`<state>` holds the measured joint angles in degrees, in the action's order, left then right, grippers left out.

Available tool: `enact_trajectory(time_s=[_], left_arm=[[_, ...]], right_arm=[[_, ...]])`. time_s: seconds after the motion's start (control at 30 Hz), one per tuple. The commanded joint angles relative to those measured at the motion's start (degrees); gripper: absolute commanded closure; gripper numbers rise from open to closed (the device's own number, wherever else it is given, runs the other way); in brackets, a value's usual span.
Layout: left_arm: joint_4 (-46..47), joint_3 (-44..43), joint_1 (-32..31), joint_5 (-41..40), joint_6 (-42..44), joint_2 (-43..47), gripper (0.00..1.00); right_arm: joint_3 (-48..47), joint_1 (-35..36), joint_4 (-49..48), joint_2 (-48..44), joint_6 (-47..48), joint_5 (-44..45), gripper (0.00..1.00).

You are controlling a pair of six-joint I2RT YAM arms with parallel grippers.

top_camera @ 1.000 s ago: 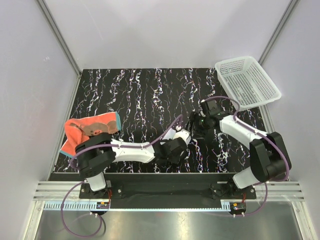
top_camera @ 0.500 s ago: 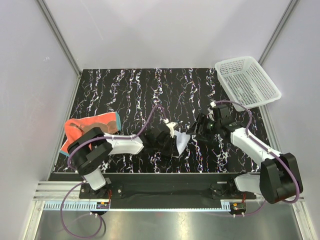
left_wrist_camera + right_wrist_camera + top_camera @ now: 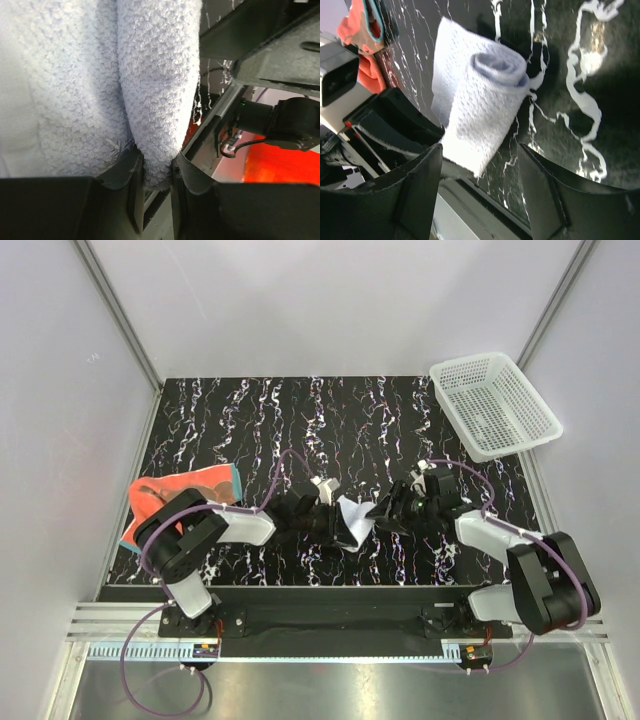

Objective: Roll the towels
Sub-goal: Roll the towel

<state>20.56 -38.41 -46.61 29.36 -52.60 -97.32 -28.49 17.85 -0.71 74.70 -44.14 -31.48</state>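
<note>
Pinched a fold of the white towel (image 3: pixel 150 90) between the nearly closed fingers of the left gripper (image 3: pixel 154 170), near the middle of the table (image 3: pixel 250 420). Held the right gripper (image 3: pixel 482 172) spread wide, facing the partly rolled end (touching or not, could not tell). Found the orange-red towel (image 3: pixel 205 485) lying open at the left edge.

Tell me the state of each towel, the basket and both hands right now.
white towel, partly rolled, one end pinched by the left hand.
orange-red towel, unrolled, lying at the table's left edge.
basket, upright, far right corner.
left hand, shut on the white towel.
right hand, open, pointed at the white towel.
</note>
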Motion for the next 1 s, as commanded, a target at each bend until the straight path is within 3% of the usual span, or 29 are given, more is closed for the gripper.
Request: enact_trajectory(time_s=[0.0, 0.4, 0.47, 0.57, 0.67, 0.7, 0.9, 0.97], left_arm=[[7.46, 0.88, 0.29, 3.77, -3.82, -1.12, 1.0], [13.46, 3.61, 1.08, 4.03, -7.43, -2.44, 1.0], [13.55, 3.7, 1.08, 4.03, -7.34, -2.44, 1.0], [12.85, 3.35, 1.08, 3.77, -6.38, -2.35, 1.0], [4.53, 2.38, 0.91, 1.58, -2.43, -1.04, 0.92], [2.23, 1.77, 0.91, 0.62, 0.02, -0.34, 0.85], [-16.14, -1.66, 0.2, -9.92, 9.26, 4.93, 0.61], [-20.36, -3.15, -0.5, -12.04, 11.71, 5.99, 0.58]], right_arm=[[0.54, 0.26, -9.65, 3.17, -2.09, -2.35, 0.32], [0.19, 2.98, -17.57, 12.84, -4.37, -1.56, 0.38], [0.1, 3.51, -18.09, 13.63, -4.55, -1.39, 0.44], [-0.33, 3.6, -17.66, 14.6, -4.47, -1.21, 0.64], [-1.21, 3.86, -15.21, 14.69, -4.11, -0.6, 0.73], [-1.56, 4.04, -14.15, 14.51, -3.85, -0.25, 0.74], [-4.64, 5.44, -4.14, 12.23, 0.01, 4.67, 0.77], [-5.43, 5.88, -1.16, 11.44, 0.54, 5.81, 0.77]])
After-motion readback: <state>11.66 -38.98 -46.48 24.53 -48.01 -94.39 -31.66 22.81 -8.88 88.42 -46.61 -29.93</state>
